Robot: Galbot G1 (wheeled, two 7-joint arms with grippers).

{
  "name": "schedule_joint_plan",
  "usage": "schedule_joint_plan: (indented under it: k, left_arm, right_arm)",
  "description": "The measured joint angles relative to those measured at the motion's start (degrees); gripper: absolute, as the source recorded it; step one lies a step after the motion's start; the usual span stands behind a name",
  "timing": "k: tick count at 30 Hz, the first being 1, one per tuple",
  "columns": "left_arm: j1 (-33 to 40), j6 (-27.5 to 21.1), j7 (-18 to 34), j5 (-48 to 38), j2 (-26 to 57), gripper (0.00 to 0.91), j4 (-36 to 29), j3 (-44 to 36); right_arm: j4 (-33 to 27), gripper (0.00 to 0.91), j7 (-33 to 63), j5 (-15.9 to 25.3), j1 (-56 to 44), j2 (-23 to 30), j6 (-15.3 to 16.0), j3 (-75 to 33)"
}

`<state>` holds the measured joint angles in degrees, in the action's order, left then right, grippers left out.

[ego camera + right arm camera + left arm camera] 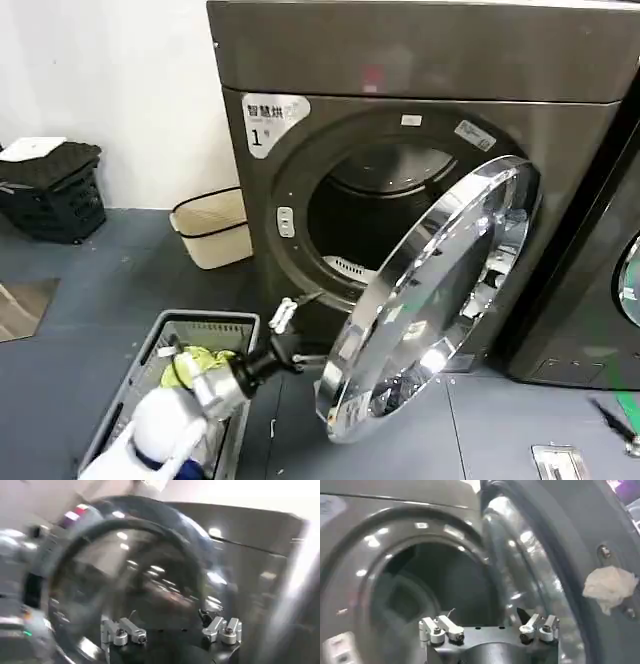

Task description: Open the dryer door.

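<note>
Tool [283, 318] of left arm sits just right of the grey laundry basket [205, 322], fingers spread, gripping nothing, just beside the lower left rim of the dryer door [432, 300]. Door swung wide open toward the right, chrome rim facing out. Behind it, dark drum [375, 215] exposed.

Light is even and fairly bright in the head view, with soft shadows on the floor. The chrome rim of the dryer door [430, 300] throws hard glare spots and mirrored streaks. The drum [385, 215] behind it is dark. Both wrist views are smeared with motion blur; round highlights dot the door there, and the right wrist view's far edge washes out white.
</note>
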<state>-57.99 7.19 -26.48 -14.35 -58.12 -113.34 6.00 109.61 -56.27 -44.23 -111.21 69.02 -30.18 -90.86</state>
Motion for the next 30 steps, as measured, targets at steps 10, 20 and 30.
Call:
schedule_joint_plan:
  k: [10,20,30]
  left_arm:
    - [7.51,-0.25,0.29,0.46,-2.77,0.907,2.32,-11.14]
    - [14.32,-0.92,0.78,0.42,-7.13,0.907,5.63,-19.58]
    - [21.94,-1.54,1.95,-0.03,-13.93,0.907,11.77,-27.72]
  right_arm:
    - [-5.84,0.907,25.19,13.31,1.40,9.74,3.04,-8.45]
    - [-5.81,0.907,51.94,22.97,6.52,17.24,18.08,-16.69]
    - [-8.21,0.907,63.24,30.60,8.97,21.79,25.26,-26.25]
